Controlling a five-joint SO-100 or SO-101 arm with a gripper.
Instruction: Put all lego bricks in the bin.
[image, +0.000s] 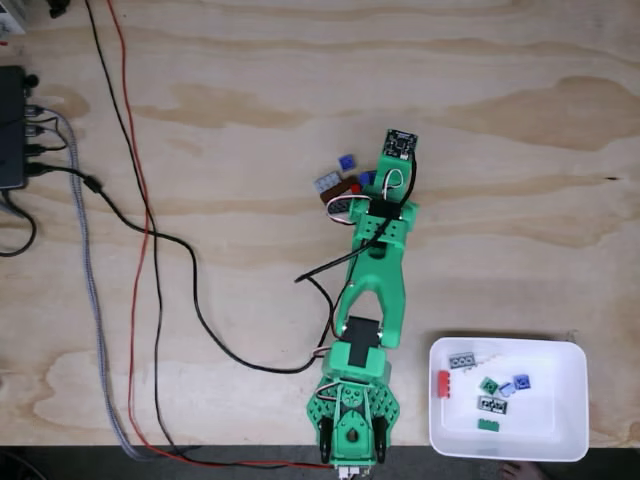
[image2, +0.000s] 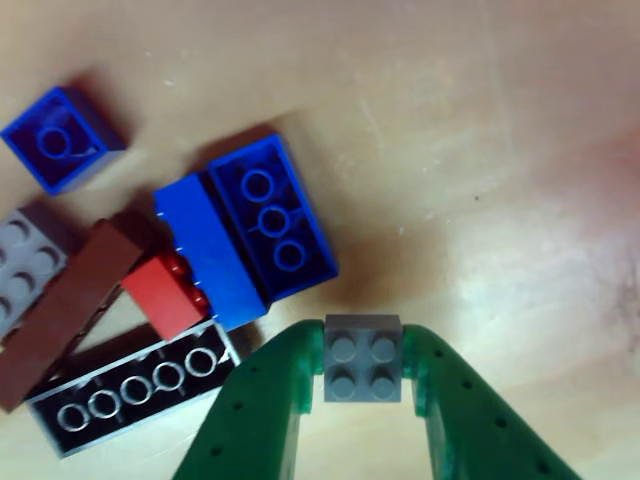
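In the other view my green gripper (image2: 365, 372) is shut on a small grey four-stud lego brick (image2: 362, 357), held between the fingertips above the wood. Left of it lies a cluster: a long blue brick (image2: 255, 225), a small blue brick (image2: 60, 140), a red brick (image2: 165, 295), a brown brick (image2: 65, 310), a black brick (image2: 130, 395) and a grey brick (image2: 25, 265). In the fixed view the arm reaches up the table to this cluster (image: 338, 183). The white bin (image: 565, 435) sits at the lower right with several bricks inside, and a red brick (image: 442, 384) just inside its left wall.
Black, red and grey cables (image: 150, 250) run down the left half of the plywood table. A black box (image: 12, 125) sits at the left edge. The arm's base (image: 352, 420) stands at the bottom edge, left of the bin.
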